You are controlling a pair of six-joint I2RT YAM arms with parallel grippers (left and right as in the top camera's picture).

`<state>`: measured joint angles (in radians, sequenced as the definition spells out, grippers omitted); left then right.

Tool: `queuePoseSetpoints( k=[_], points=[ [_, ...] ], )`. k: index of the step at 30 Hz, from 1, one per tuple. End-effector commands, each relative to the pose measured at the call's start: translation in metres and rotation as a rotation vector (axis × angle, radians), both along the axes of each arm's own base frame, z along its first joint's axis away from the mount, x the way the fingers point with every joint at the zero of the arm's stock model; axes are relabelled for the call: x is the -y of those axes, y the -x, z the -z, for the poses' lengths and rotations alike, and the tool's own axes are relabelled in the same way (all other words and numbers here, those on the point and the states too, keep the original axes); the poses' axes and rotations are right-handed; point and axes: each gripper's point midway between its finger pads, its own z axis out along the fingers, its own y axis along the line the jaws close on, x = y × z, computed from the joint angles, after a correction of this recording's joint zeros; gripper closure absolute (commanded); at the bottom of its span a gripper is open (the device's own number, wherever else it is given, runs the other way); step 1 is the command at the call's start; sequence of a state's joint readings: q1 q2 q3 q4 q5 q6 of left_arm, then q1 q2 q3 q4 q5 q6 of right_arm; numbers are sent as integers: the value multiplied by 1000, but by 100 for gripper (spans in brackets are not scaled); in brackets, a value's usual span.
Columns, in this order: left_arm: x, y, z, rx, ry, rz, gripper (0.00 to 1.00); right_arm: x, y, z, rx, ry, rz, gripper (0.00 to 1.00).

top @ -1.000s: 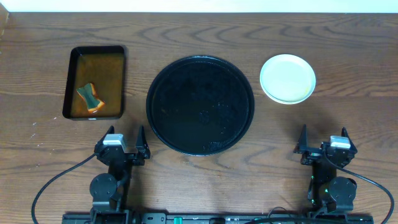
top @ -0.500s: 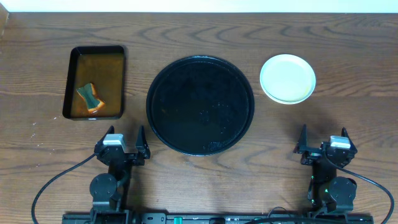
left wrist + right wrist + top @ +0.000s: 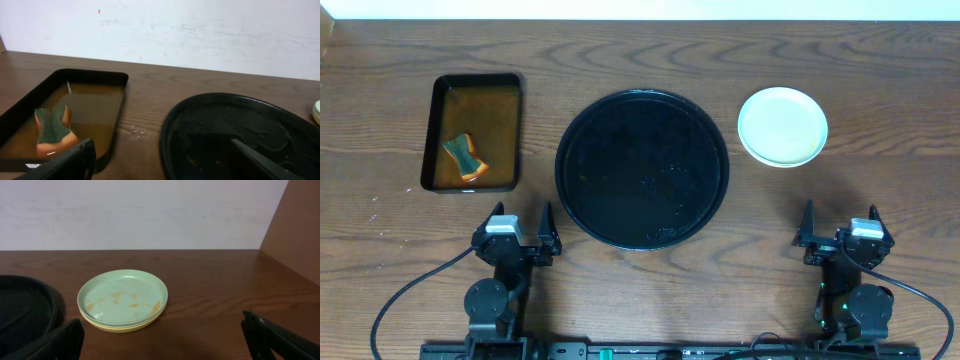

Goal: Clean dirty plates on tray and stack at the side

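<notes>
Your left gripper (image 3: 523, 222) rests at the near edge of the table (image 3: 880, 80). Its jaws are spread wide with nothing between them. Your right gripper (image 3: 841, 224) is in the same state at the near right, wide open and holding nothing.

The plates (image 3: 782, 126) lie stacked on the wood at the far right, well apart from both grippers. They are near the round black tray (image 3: 642, 168) but do not touch it. In the right wrist view you see a mint plate (image 3: 123, 296) on top, marked with faint orange smears. The edge of a pale yellow plate (image 3: 117, 328) shows under it.

The round tray sits mid-table, and its glossy floor looks wet. At the far left, a rectangular black tray (image 3: 477, 78) holds brownish liquid. A sponge (image 3: 465, 157) lies in its near half.
</notes>
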<state>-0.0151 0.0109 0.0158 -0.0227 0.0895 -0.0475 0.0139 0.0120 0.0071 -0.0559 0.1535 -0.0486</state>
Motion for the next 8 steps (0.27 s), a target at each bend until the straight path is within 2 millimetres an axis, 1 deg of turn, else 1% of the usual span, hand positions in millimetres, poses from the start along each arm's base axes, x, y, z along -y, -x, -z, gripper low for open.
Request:
queuePoseSetpoints(
  k=[1, 8],
  points=[
    [1, 1, 15, -47, -14, 8, 16, 1, 0, 1, -2, 12, 5, 1],
    [1, 1, 15, -47, -14, 8, 16, 1, 0, 1, -2, 12, 5, 1]
  ],
)
